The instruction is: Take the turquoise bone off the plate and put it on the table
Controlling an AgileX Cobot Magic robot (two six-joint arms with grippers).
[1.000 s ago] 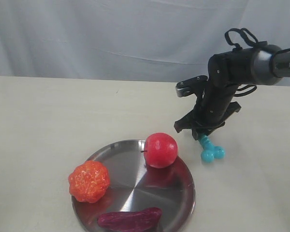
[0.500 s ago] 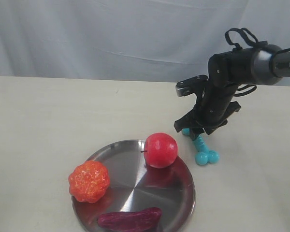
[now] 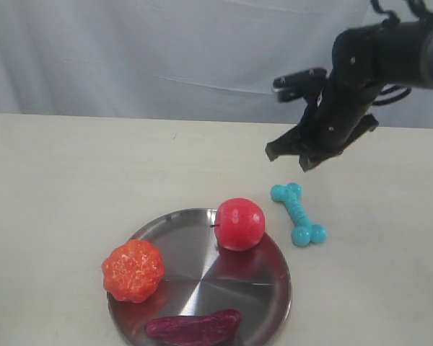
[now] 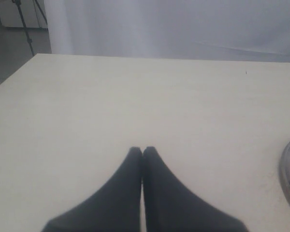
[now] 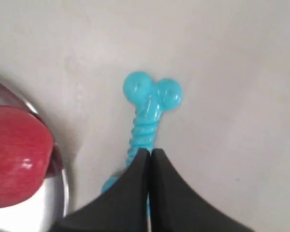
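Jaws on the right arm are pressed together with nothing between them. They hang in the air above the desk, up over the far end of the turquoise bone and clear of it. The right wrist view looks down past those closed tips onto the turquoise bone, whose ribbed shaft and one knobbed end show beyond them.

The turquoise bone lies flat on the desk, off the plate and just beside its right rim without touching it. One knobbed end points far and slightly left, the other near and right. A red apple stands on the far right part of the plate, near the bone. The right wrist view catches the apple and a strip of the plate's shiny rim.

An orange-red bumpy toy fruit sits on the plate's left edge. A dark purple elongated toy lies along the plate's near edge. A white curtain hangs behind the desk.

The left jaws are also closed and empty, over bare desk. The plate's rim shows at the edge of the left wrist view.
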